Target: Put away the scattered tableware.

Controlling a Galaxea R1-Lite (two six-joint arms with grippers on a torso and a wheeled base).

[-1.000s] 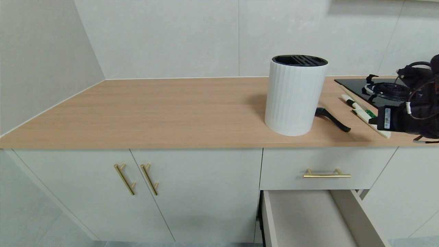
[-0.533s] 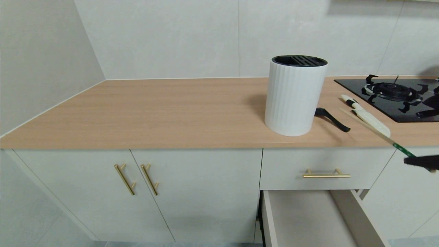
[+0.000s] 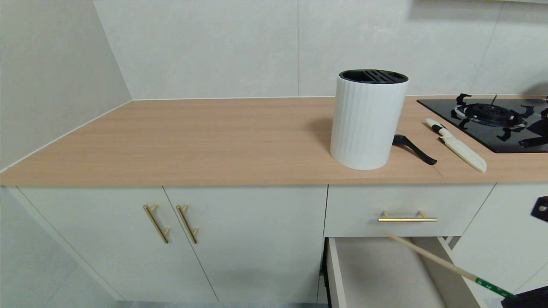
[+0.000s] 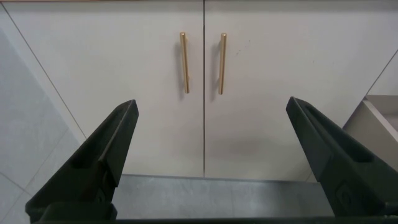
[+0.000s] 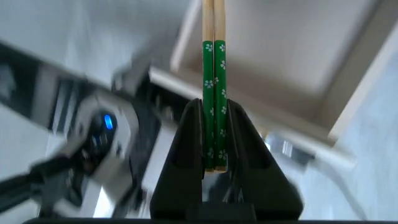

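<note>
On my head view, the white slotted holder (image 3: 368,122) stands on the desk (image 3: 214,141). A black tool (image 3: 414,148) and a knife (image 3: 456,145) lie to its right. Below, the drawer (image 3: 336,273) is open. The chopsticks (image 3: 432,259) slant over it, with their bare tips far left and their green end near right in my right gripper (image 3: 516,297).

On the left wrist view, my left gripper (image 4: 211,106) is spread apart and faces the cabinet doors (image 4: 261,93).

On the right wrist view, the right gripper is clamped on the pair's green end, and the sticks run out towards the drawer.
</note>
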